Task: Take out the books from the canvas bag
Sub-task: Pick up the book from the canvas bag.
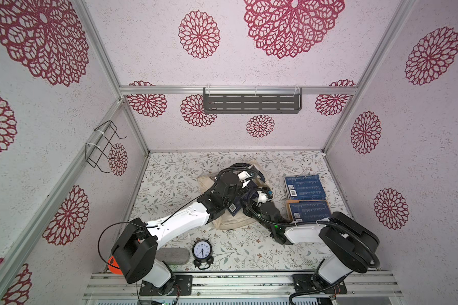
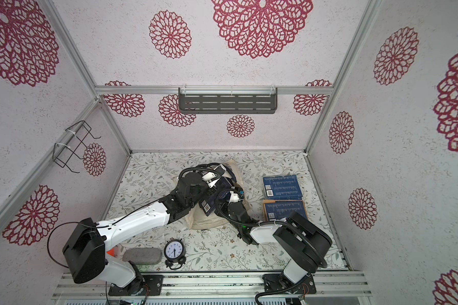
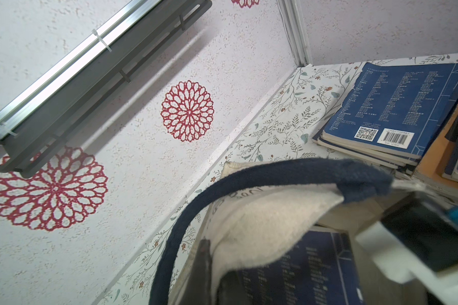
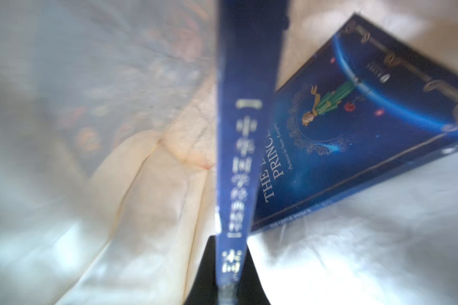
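Observation:
The cream canvas bag (image 1: 230,221) (image 2: 209,221) lies mid-table under both arms. My left gripper (image 1: 249,182) (image 3: 218,285) is shut on the bag's cream rim (image 3: 262,224), holding the mouth up beside the navy handle (image 3: 249,177). My right gripper (image 1: 257,194) (image 4: 229,277) is inside the bag, shut on the spine of a navy book (image 4: 238,158). A second book with a picture cover (image 4: 354,118) lies deeper in the bag. A navy cover with a barcode (image 1: 233,207) shows at the mouth. Two piles of books (image 1: 304,187) (image 1: 311,210) (image 3: 386,105) lie to the right of the bag.
A black alarm clock (image 1: 202,250) and a grey felt case (image 1: 173,256) sit near the front edge, by an orange object (image 1: 113,264) at the left arm's base. A grey shelf (image 1: 251,103) hangs on the back wall, a wire rack (image 1: 103,145) on the left wall.

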Available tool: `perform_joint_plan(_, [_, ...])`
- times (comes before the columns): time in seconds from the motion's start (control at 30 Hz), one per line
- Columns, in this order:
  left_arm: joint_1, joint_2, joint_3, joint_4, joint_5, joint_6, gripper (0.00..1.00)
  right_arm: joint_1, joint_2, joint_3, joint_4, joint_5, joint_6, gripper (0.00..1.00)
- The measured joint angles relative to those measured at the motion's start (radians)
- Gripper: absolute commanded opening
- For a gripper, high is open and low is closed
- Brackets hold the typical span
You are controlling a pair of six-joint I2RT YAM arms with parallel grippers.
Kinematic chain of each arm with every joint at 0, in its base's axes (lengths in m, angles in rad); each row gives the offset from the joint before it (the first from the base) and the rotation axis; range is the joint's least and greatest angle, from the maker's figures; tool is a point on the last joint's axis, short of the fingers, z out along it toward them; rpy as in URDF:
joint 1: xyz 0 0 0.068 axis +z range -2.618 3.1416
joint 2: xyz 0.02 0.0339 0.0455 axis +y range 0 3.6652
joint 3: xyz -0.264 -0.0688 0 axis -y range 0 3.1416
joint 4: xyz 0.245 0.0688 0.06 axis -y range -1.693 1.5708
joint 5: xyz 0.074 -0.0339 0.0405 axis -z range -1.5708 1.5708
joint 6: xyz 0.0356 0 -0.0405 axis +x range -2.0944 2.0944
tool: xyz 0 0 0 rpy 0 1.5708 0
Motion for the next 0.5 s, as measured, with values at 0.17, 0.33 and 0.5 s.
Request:
perform_joint_plan(0.17, [0.003,0.003,0.006,-0.002,-0.008,-0.004,0.0,-0.001,-0.182,-0.085,-0.026,-0.019,-0.086,0.0])
perform_joint_plan(0.33, [0.006,0.012,0.016,-0.002,-0.009,-0.012,0.0,0.0,-0.395,-0.166,-0.085,-0.026,-0.175,0.0])
perform_joint_plan(0.5, [0.006,0.014,0.019,-0.004,-0.009,-0.015,0.0,-0.003,-0.606,-0.236,-0.22,-0.021,-0.242,0.0])
